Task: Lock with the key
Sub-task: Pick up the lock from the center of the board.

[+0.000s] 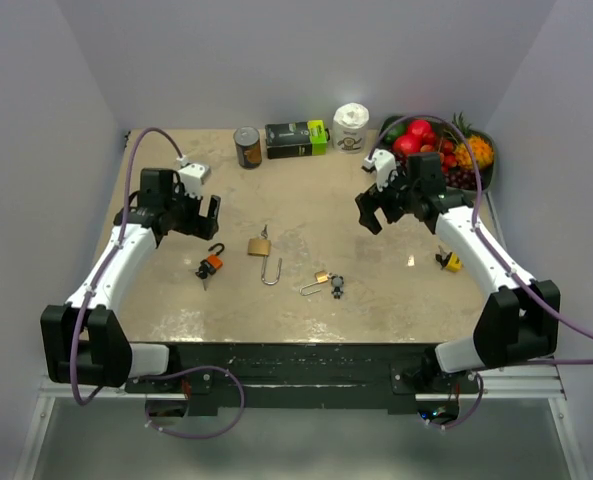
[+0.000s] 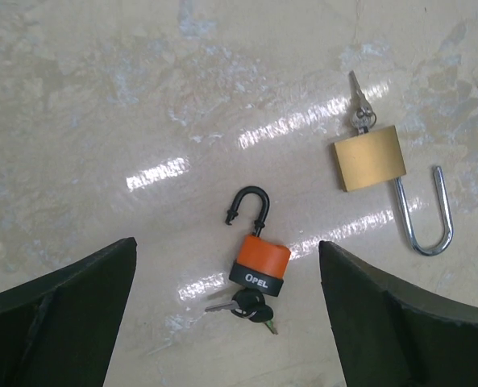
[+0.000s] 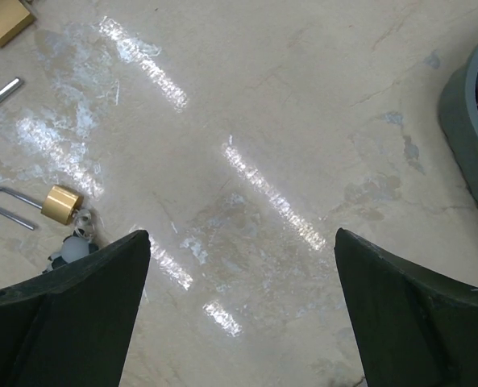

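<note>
An orange padlock point(image 1: 209, 265) with an open black shackle lies left of centre, keys at its base. In the left wrist view it point(image 2: 260, 262) lies between my fingers. My left gripper point(image 1: 212, 218) is open and empty above it point(image 2: 226, 243). A brass padlock point(image 1: 261, 247) with a long open shackle and a key in it lies to the right point(image 2: 370, 158). A small brass padlock point(image 1: 322, 280) with keys lies nearer the front point(image 3: 61, 204). My right gripper point(image 1: 371, 212) is open and empty over bare table point(image 3: 240, 234).
A yellow padlock point(image 1: 448, 262) lies beside the right arm. At the back stand a can point(image 1: 247, 146), a black and green box point(image 1: 297, 138), a white roll point(image 1: 351, 127) and a fruit bowl point(image 1: 488, 172), its rim at the right wrist view's edge point(image 3: 464, 121).
</note>
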Available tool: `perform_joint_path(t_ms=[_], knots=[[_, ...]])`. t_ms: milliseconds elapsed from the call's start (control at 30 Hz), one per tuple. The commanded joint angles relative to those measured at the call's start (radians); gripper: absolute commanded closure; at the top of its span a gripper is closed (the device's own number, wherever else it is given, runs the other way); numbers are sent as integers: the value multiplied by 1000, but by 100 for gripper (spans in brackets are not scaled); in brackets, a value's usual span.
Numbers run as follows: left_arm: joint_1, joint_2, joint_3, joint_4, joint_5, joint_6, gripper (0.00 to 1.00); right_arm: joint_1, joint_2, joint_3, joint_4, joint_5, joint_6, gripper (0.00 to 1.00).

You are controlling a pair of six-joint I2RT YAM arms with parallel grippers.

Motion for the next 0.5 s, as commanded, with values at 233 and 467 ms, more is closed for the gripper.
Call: perform_joint_path(t_ms=[233, 467], knots=[[4, -67, 108, 182, 27, 32, 1, -123, 118, 270, -299, -94, -219, 1], [4, -57, 123, 156, 257, 153, 1, -301, 187, 373, -482, -113, -454, 1]])
